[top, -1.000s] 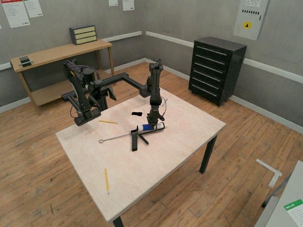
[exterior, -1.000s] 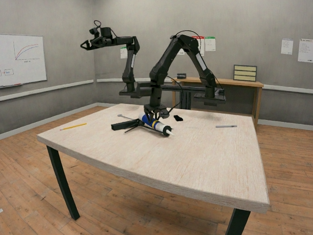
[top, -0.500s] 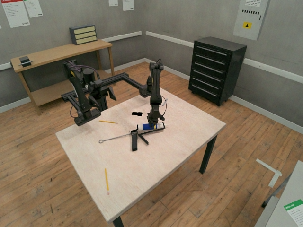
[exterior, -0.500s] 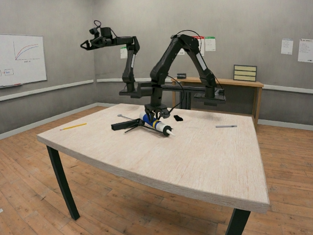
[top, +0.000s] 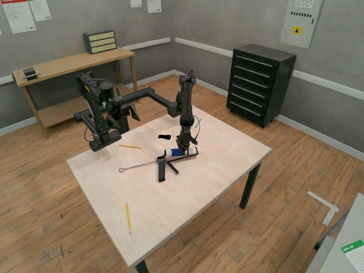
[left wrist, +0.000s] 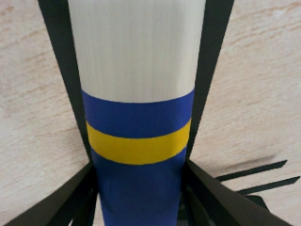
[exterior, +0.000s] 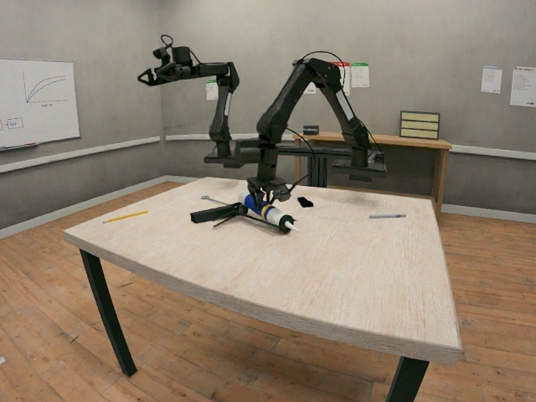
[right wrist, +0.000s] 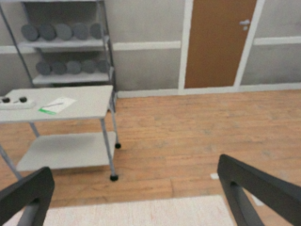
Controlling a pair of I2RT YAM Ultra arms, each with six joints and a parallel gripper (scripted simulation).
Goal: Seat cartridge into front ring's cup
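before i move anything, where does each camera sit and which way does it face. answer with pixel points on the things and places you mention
Top: high up, facing down on the table [top: 187, 202]; both arms show.
Exterior: beyond the table, facing both arms.
Left wrist: on the left arm, facing down at the cartridge [left wrist: 136, 56]; fingertips show.
Right wrist: on the right arm, facing the door [right wrist: 218, 42]; fingers show.
Top and exterior share the gun [top: 161, 172] [exterior: 213, 213].

Seen from the top view, a pale wooden table [top: 187, 187] [exterior: 302, 268] [left wrist: 33, 118] [right wrist: 122, 214] on dark legs carries the black sealant gun [top: 161, 170] [exterior: 213, 213] [left wrist: 62, 42], lying near its middle. One yellow pencil [top: 128, 218] lies near left, another pencil [top: 129, 146] [exterior: 125, 216] far left; a small black piece [top: 164, 136] [exterior: 305, 202] and grey pen [top: 198, 122] [exterior: 387, 215] lie far.
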